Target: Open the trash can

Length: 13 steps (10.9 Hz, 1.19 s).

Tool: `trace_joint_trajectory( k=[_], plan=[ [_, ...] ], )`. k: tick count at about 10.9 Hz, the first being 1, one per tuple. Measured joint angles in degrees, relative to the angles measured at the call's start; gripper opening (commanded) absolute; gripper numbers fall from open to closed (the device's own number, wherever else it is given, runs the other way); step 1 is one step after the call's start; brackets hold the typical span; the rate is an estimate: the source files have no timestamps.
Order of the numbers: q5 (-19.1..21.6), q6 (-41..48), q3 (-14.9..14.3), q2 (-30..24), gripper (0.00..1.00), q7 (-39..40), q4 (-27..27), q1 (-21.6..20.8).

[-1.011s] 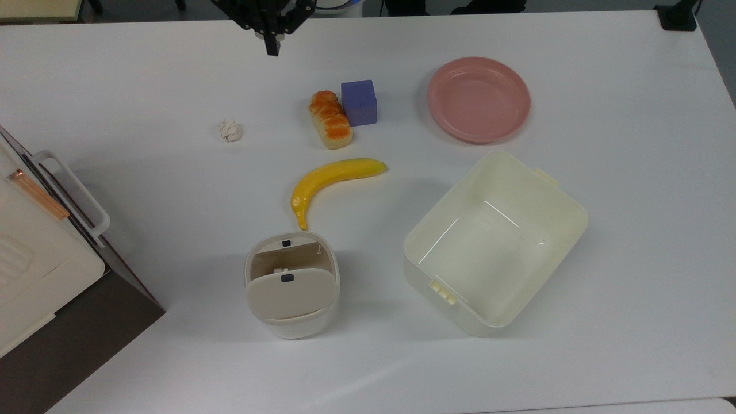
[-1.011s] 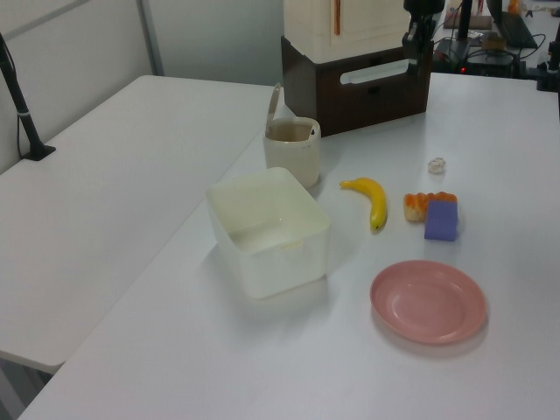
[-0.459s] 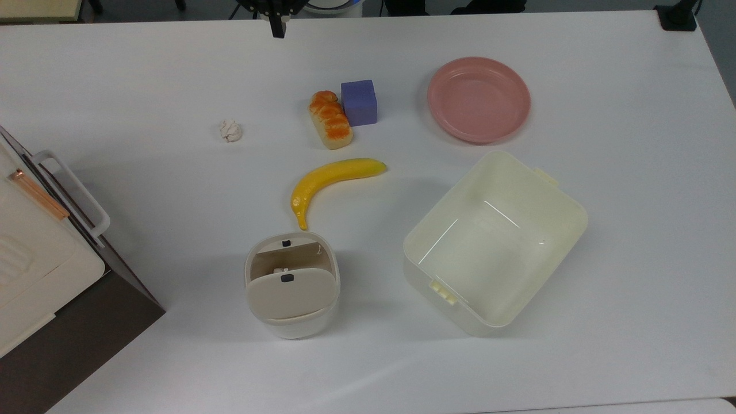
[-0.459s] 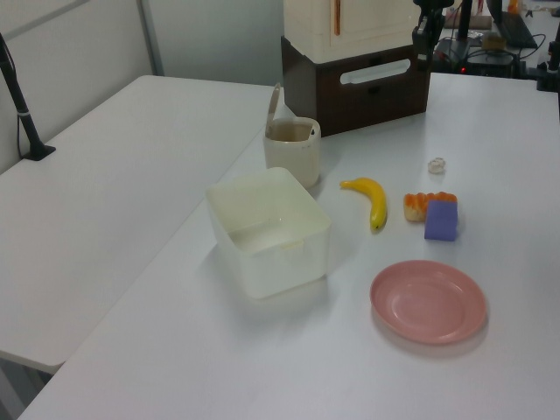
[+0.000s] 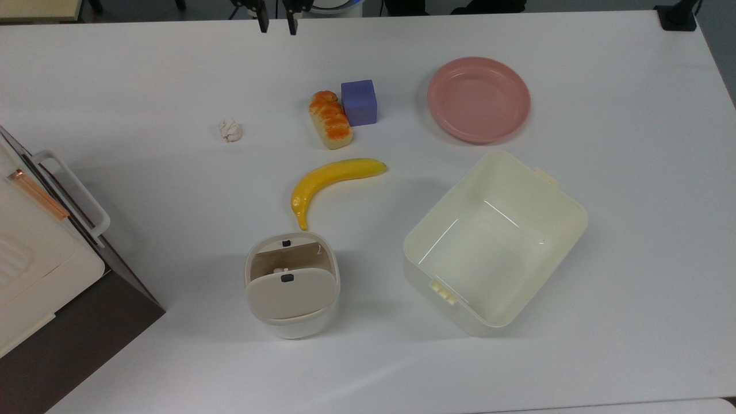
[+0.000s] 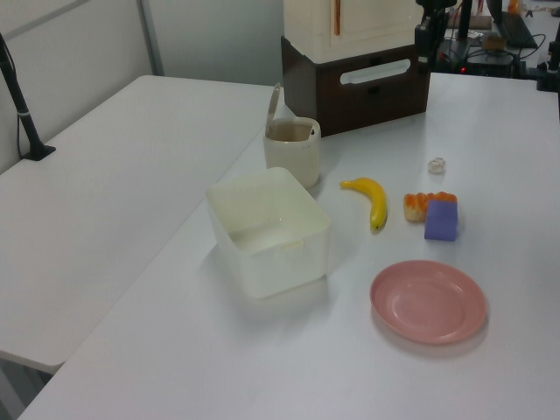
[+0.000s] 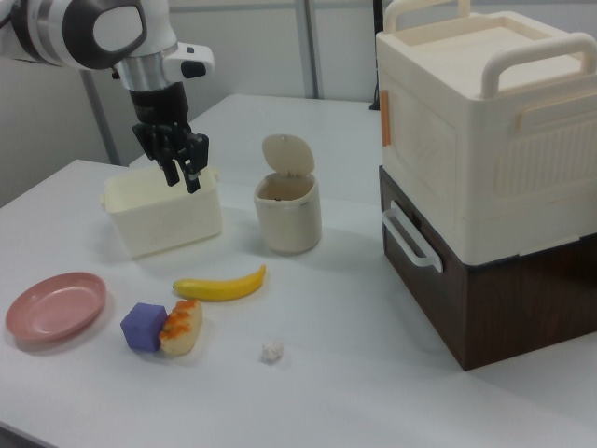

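On the white table (image 5: 604, 356), around the banana (image 5: 330, 181): bread (image 5: 330, 119), purple cube (image 5: 359, 102), pink plate (image 5: 478, 99), pale-yellow tub (image 5: 494, 241), paper wad (image 5: 230, 130).
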<state>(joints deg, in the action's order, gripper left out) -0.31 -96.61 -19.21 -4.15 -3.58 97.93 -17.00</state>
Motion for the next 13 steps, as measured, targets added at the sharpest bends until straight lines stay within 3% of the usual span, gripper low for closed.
trace_joint_trajectory(
  k=[13],
  plan=[
    [-0.2,1.1,0.0,0.1,1.00,0.2,0.1,-0.6]
  ],
)
